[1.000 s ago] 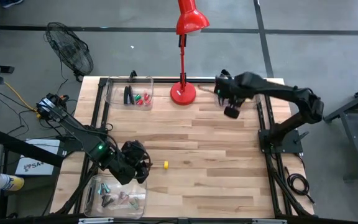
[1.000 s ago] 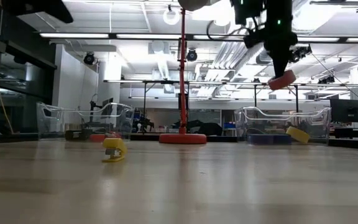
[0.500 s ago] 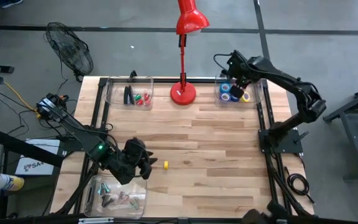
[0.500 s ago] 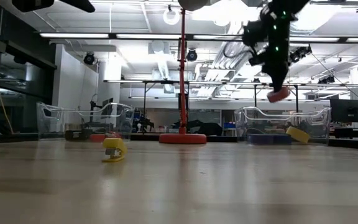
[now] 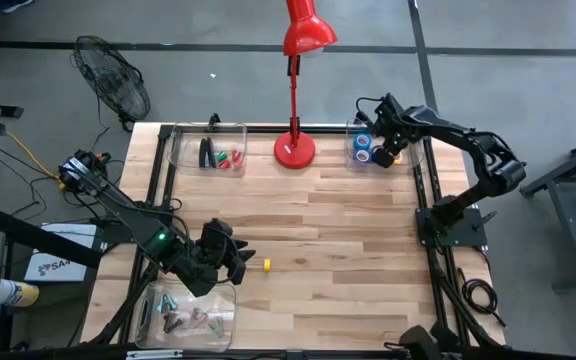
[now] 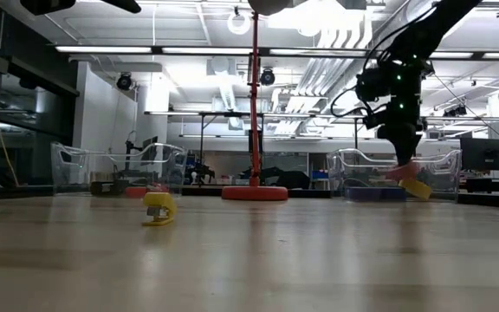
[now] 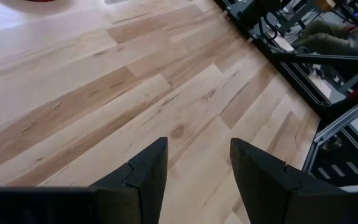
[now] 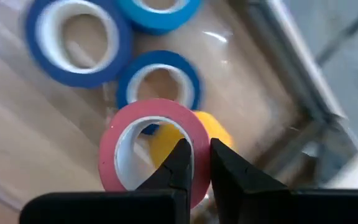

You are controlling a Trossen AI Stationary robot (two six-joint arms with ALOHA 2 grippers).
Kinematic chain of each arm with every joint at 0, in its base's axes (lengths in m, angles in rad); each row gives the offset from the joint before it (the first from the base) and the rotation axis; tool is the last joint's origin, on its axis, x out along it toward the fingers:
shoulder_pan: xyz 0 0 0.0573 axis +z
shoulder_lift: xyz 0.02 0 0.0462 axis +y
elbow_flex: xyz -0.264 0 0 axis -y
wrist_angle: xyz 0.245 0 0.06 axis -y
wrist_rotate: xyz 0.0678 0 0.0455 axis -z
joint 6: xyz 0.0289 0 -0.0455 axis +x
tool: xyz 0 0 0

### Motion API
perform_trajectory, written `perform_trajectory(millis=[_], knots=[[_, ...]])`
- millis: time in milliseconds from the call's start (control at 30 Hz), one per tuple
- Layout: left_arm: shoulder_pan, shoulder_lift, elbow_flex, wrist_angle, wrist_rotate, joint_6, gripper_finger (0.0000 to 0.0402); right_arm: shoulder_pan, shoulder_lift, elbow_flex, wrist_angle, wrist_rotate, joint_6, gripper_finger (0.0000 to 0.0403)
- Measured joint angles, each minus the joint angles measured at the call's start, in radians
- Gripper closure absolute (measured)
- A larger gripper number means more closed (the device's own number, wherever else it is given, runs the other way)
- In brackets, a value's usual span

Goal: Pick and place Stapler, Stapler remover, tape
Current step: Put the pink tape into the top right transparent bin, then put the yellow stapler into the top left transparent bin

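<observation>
Right wrist view showed the pink tape (image 8: 151, 146) pinched by its rim between my right claw's (image 8: 196, 163) fingers, hanging just above the blue rolls (image 8: 159, 78) and a yellow one (image 8: 211, 132) in the far-right bin (image 5: 415, 150). Release lay straight below, so I judged only a short drop remained. My left claw (image 5: 230, 262) waited part-open and empty near the yellow remover (image 5: 266, 265).
</observation>
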Motion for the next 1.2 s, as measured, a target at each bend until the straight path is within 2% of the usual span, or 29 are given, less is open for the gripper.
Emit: perform_trajectory(millis=[200,400,600,900,1000,1200], knots=[[0.0,0.0,0.0,0.0,-0.001,0.0,0.0229,0.0,-0.003,-0.052,0.076,-0.052,-0.032,0.0374],[0.0,0.0,0.0,-0.001,-0.003,0.0,0.0229,0.001,0.001,-0.061,0.075,-0.076,-0.033,0.031],[0.0,0.0,0.0,-0.002,-0.003,0.0,0.0229,0.002,-0.005,-0.06,0.079,-0.054,-0.013,0.0254],[0.018,0.0,0.0,-0.009,-0.001,0.009,0.0229,0.002,-0.164,-0.06,0.075,-0.05,0.011,0.0196],[0.056,0.0,0.0,-0.008,0.048,0.042,0.0229,0.002,-0.238,-0.06,0.058,-0.067,0.041,0.0188],[0.181,0.027,0.0,-0.013,0.25,0.154,0.0229,0.002,-0.387,-0.059,-0.018,-0.172,0.128,0.0186]])
